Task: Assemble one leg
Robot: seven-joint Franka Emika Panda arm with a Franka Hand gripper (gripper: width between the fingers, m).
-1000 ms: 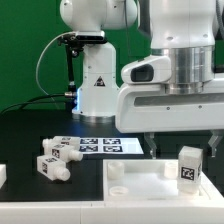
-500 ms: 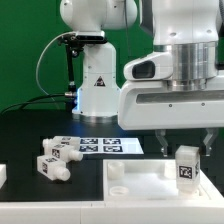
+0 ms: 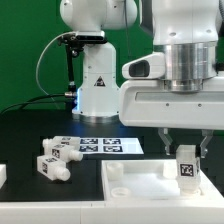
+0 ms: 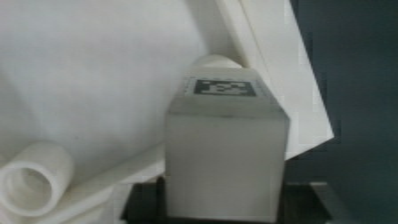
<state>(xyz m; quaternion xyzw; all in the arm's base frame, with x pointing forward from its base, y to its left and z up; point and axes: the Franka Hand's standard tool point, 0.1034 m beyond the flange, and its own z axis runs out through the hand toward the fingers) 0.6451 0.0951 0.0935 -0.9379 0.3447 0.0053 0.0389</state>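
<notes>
In the exterior view we count one arm whose fingers [image 3: 186, 152] stand around one upright leg [image 3: 186, 167] at the panel's [image 3: 140, 185] corner on the exterior view's right; they grip it. Three more pegs [image 3: 55, 160] lie loose on the desk [image 3: 30, 135] beside the marker board [image 3: 108, 145].

In the wrist view, one leg [image 4: 226, 150] stands upright against the panel [image 4: 89, 80], with one round socket [image 4: 32, 185] nearby.

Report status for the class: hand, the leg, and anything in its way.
Hand closed, fingers either side of the upright leg, gripping it. Leg stands on the white panel at its corner. Spare legs lie well clear; nothing blocking.
</notes>
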